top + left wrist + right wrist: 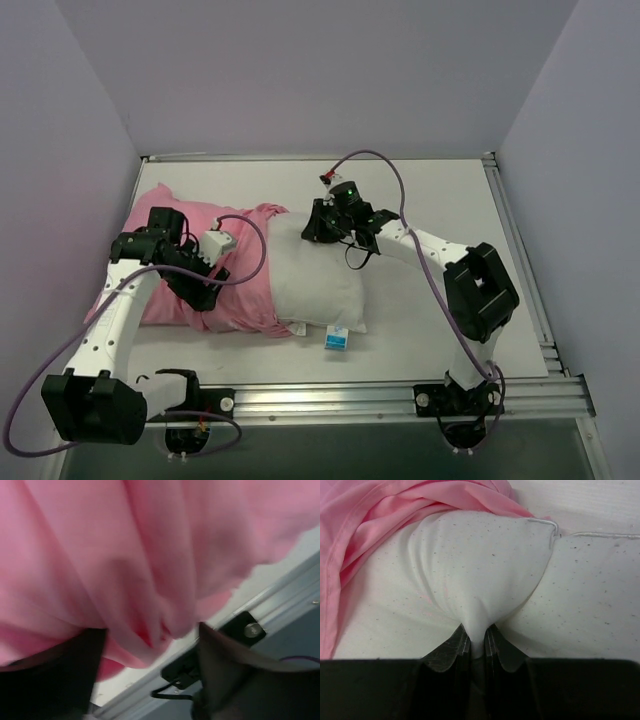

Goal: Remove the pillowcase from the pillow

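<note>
The white counter (450,190) fills the top view, walled in by pale lilac panels. Spread over its left half is the pink pillowcase (245,305), bunched and creased, its open end ruffled near mid-frame. Out of that opening comes the pillow (315,285): it lies flat on the counter at the centre of the frame. Its left part is tucked inside the pink cover and its right part is bare white.

The left arm (115,320) reaches up from the lower left and sits over the pillowcase. In its wrist view, the left jaws stand wide. One dark finger (50,680) is at the lower left and the other is at the lower right, and a fold of pink cloth sags between them, unpinched.

The right arm (425,245) bends in from the right to the pillow's upper edge. The right jaws are clamped tight on a pinch of white pillow fabric, drawn up into a peak. A stitched corner (552,527) shows at the upper right of that view.

A small blue-and-white tag (337,339) pokes from the pillow's lower edge. Purple cables (400,190) loop over both arms.
</note>
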Controlling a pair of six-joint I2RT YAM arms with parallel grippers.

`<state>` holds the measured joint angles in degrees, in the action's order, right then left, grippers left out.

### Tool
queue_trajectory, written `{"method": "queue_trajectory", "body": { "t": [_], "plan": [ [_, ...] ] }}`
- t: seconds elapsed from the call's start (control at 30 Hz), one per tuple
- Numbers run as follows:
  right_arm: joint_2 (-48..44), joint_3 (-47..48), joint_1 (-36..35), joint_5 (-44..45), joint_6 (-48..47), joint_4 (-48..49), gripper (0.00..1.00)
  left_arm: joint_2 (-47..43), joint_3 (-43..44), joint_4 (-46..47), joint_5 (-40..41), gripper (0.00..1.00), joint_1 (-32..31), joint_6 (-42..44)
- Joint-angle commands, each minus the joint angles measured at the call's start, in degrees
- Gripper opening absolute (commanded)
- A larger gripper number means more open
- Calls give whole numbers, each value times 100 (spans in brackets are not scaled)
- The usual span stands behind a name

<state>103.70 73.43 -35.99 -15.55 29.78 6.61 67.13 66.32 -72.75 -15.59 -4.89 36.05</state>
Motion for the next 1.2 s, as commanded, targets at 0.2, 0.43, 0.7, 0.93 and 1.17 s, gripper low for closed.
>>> {"method": "queue_trajectory", "body": {
  "t": [0.2,0.43,0.7,0.93,1.17],
  "plan": [
    [-464,-426,891,17,-393,-484,0,-139,-594,1501,927,2,496,-100],
    [-491,-391,1428,78,-921,-968,0,-79,-481,1668,479,2,2763,1052],
    [-465,-233,1604,140,-1273,-1250,0,1011,143,2888,302,2,3933,948],
    [-921,328,903,314,-1895,-1785,0,488,330,2026,-1192,2,2901,44],
    [-1475,1454,-195,1537,-2511,-3095,53,37,328,2160,-1086,2,2325,-616]
  ]
}}
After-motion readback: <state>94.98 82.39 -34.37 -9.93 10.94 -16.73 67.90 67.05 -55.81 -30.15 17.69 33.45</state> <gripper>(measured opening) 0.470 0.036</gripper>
